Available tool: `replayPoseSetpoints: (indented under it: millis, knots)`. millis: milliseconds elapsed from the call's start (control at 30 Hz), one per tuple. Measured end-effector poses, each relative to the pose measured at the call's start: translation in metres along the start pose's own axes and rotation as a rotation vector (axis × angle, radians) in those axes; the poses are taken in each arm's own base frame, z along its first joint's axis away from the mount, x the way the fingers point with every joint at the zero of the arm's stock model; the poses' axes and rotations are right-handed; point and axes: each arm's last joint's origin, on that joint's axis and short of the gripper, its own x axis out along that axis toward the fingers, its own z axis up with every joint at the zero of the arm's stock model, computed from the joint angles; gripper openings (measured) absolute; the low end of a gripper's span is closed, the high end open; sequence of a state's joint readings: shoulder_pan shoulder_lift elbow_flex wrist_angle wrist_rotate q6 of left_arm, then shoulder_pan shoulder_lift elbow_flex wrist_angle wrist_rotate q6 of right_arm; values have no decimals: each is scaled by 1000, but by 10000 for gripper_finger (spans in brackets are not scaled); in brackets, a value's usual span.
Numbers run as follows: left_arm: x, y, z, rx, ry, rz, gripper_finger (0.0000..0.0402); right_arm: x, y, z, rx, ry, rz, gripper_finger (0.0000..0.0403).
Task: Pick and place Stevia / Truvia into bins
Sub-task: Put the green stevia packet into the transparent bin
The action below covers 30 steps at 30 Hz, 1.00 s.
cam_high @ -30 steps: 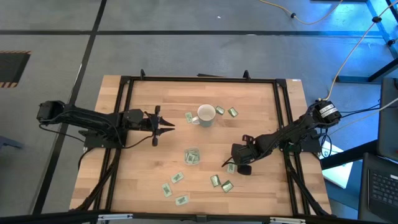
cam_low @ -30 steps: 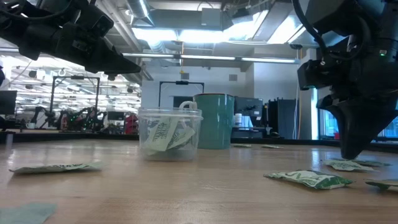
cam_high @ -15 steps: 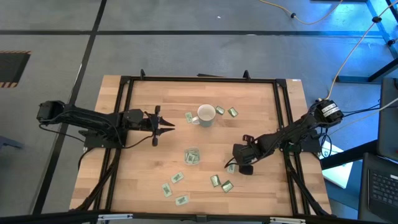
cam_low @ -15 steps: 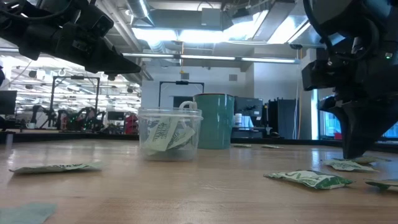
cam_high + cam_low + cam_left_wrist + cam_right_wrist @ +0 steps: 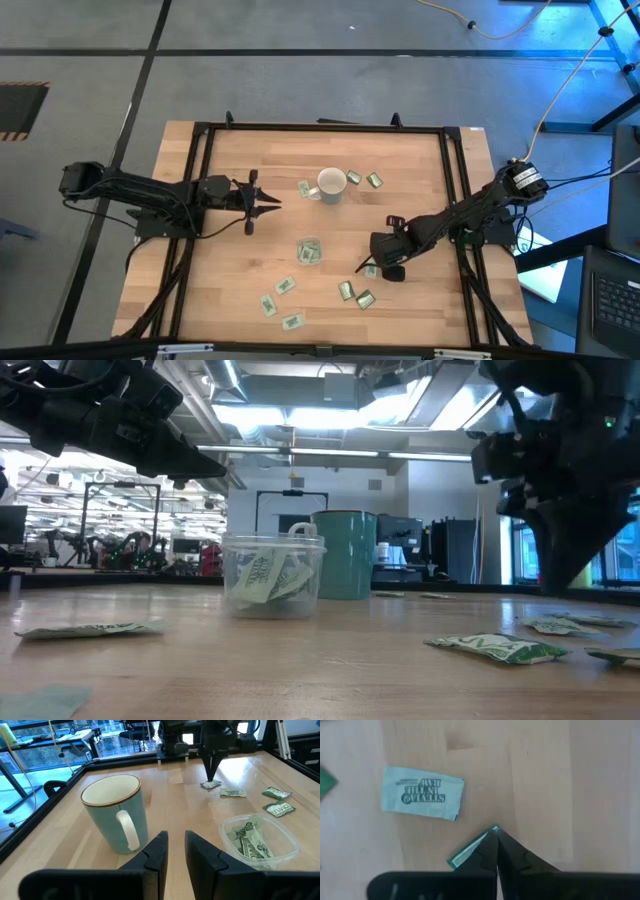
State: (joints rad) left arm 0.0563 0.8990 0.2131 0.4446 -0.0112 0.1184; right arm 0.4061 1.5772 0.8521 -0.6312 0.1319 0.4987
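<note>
We note the clear cup (image 5: 309,251) at surface centre, sachets inside; teal mug (image 5: 331,184) at its 12 o'clock. Right hand (image 5: 496,832) at the cup's 3 o'clock, tips shut above a green sachet (image 5: 468,854). Left hand (image 5: 268,203) hovers at 10 o'clock, slightly parted.

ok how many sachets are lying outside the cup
10 sachets: three beside the mug, five scattered beyond the cup, one under the right gripper, one flat beside it. The arm may hide more.
</note>
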Motion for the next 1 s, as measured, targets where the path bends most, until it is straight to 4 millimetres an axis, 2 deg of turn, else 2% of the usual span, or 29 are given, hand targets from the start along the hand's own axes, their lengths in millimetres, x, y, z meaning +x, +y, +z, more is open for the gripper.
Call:
replayPoseSetpoints:
  millis: [167,400,533,767,867,1000]
  knots:
    - [0,0,0,0,0,0,59,-13,5,13,-31,-37,15,1]
    - [0,0,0,0,1,0,59,-14,5,6,-12,38,28,12]
    - [0,0,0,0,0,0,59,-13,5,3,79,70,18,28]
    - [0,0,0,0,1,0,59,-4,-1,-10,305,119,-27,84]
    - [0,0,0,0,0,0,59,0,-3,-15,308,132,-41,112]
    - [0,0,0,0,0,0,59,1,-1,-15,301,118,-28,128]
